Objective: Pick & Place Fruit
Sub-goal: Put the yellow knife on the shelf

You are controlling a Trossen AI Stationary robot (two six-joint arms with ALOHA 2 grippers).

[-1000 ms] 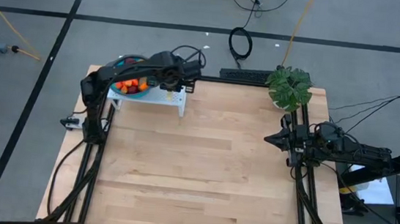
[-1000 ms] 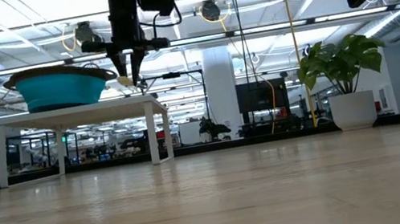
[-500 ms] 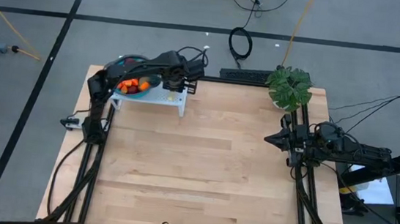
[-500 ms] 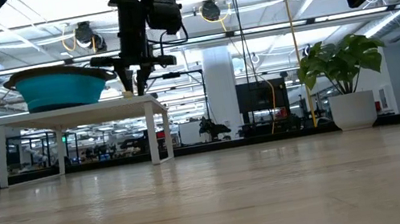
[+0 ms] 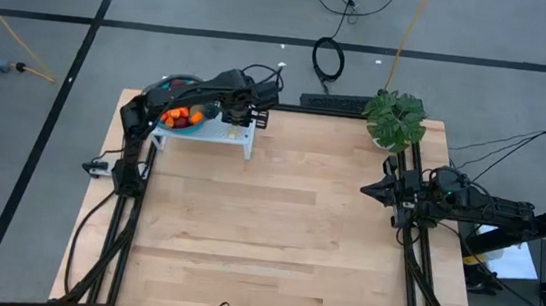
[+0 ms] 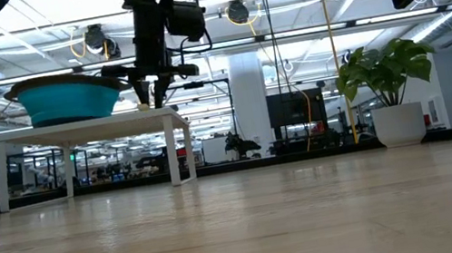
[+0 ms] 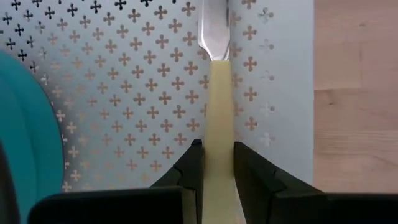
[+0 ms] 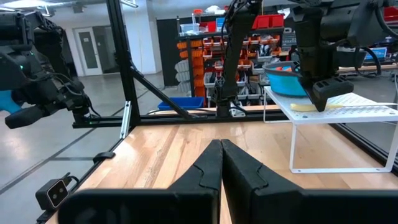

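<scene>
At the far-left white stand (image 5: 223,133), the left gripper (image 7: 216,163) has dropped to pinch the knife's yellow handle (image 7: 217,118), leaving the bowl's fruit (image 5: 180,117) untouched, while the right gripper (image 8: 220,163) waits closed.

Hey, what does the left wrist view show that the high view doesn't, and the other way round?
Only the left wrist view shows the left gripper partly open around the knife, which lies on the white perforated stand. Only the high view shows the fruit in the bowl, the potted plant and the right gripper waiting at the table's right edge. Both show the teal bowl, the stand and the wooden table.
</scene>
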